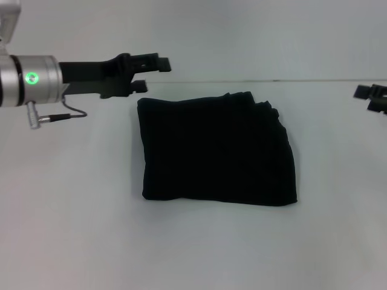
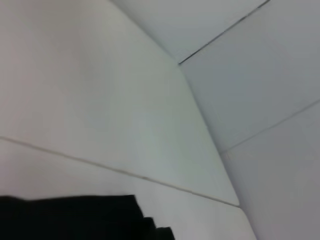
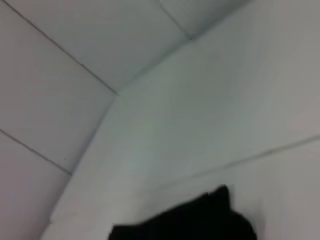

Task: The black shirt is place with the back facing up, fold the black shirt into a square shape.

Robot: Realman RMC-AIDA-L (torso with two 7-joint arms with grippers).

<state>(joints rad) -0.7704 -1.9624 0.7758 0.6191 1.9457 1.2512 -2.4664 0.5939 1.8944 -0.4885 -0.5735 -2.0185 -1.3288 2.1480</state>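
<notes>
Head view is showing me the black shirt already lying as a compact, roughly square bundle on the white table, so I am judging the folding nearly finished. My left gripper is hovering just beyond the shirt's far left corner, its jaws parted wide and holding nothing. My right gripper is sitting well off the shirt's right side at the frame edge; I cannot tell how its fingers stand.

For this step I am thinking the sensible thing is lifting both arms clear without brushing the cloth, since any snag would be pulling a layer loose. If tidying is wanted, the far right corner is where I would be pressing.

Layered edges are stepping out unevenly at that corner, while the near edge is running fairly straight. No lettering is showing.
</notes>
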